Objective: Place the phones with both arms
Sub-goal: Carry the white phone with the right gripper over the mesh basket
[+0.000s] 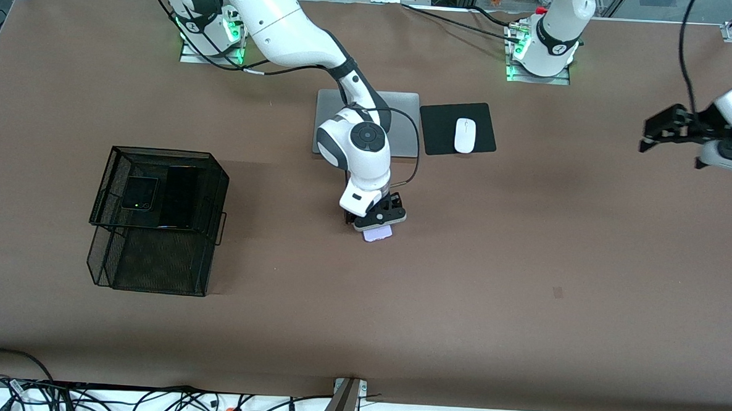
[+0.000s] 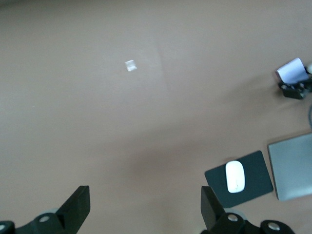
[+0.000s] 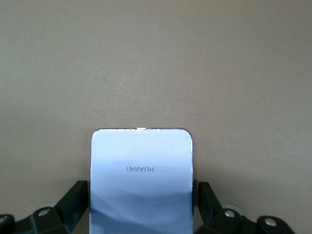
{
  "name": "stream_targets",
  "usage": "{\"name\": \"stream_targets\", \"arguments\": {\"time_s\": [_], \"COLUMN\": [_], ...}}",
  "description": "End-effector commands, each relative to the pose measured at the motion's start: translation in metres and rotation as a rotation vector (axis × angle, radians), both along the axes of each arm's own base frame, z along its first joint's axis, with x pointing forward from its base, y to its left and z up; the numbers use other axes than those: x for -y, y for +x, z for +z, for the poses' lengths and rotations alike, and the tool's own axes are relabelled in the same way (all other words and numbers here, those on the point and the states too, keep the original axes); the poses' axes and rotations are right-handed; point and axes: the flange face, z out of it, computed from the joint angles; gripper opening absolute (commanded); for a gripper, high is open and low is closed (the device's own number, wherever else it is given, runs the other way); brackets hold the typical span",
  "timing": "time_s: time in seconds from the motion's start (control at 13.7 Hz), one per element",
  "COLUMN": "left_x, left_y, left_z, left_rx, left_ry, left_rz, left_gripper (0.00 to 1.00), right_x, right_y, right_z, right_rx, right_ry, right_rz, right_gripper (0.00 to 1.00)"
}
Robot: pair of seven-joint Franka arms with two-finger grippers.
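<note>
A wide brown table (image 1: 523, 286) lies mostly bare, with open surface all along the edge nearest the front camera and toward the left arm's end. Near the middle, the right gripper (image 1: 374, 221) is down at the tabletop, its fingers (image 3: 73, 197) spread either side of a small lavender-white phone (image 1: 378, 233) lying flat; whether they press its edges cannot be told. The right wrist view shows what the front view cannot: the word HUAWEI printed on the phone's pale back. The left gripper (image 1: 666, 129) moves through the air over the table's edge at the left arm's end, fingers (image 2: 78, 207) spread wide and holding nothing. Its wrist view takes in a small pale scrap (image 2: 130, 65) on the bare table. Toward the right arm's end stands a black wire mesh basket (image 1: 108, 243); on its upper tier lie a squarish black phone (image 1: 140, 193) and, just beside it, a long slim black phone (image 1: 180, 197). Farther from the camera, a silver laptop (image 1: 406, 130) sits closed beside a black mouse pad (image 1: 440, 128) carrying a white mouse (image 1: 465, 136).
</note>
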Motion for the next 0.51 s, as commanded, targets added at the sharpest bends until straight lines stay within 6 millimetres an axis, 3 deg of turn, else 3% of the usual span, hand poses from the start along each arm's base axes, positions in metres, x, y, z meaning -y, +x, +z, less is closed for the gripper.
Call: {"name": "stream_targets", "arguments": {"time_s": [0.0, 0.07, 0.15, 0.22, 0.36, 0.44], "left_x": [0.0, -0.002, -0.003, -0.004, -0.012, -0.024], "left_y": [-0.017, -0.016, -0.014, -0.01, -0.009, -0.01], "left_z": [0.0, 0.0, -0.001, -0.002, -0.002, -0.002], "left_rx": [-0.015, -0.012, -0.011, -0.009, -0.009, -0.01], "left_ry": [-0.004, -0.006, -0.005, -0.004, 0.001, 0.001], "left_rz": [-0.009, 0.007, 0.059, 0.108, 0.121, 0.136], "left_gripper": [1.0, 1.0, 1.0, 1.0, 1.0, 1.0], "right_x": [-0.006, -0.005, -0.003, -0.001, 0.001, 0.008], "right_y": [0.001, 0.003, 0.005, 0.007, 0.011, 0.019], "right_z": [0.002, 0.003, 0.003, 0.003, 0.017, 0.036], "right_rx": [0.024, 0.025, 0.026, 0.025, 0.029, 0.031], "right_ry": [0.001, 0.002, 0.0, -0.001, 0.004, -0.01], "right_rz": [0.008, 0.006, 0.005, 0.002, -0.01, -0.028], "right_gripper": [0.89, 0.46, 0.09, 0.0, 0.0, 0.0]}}
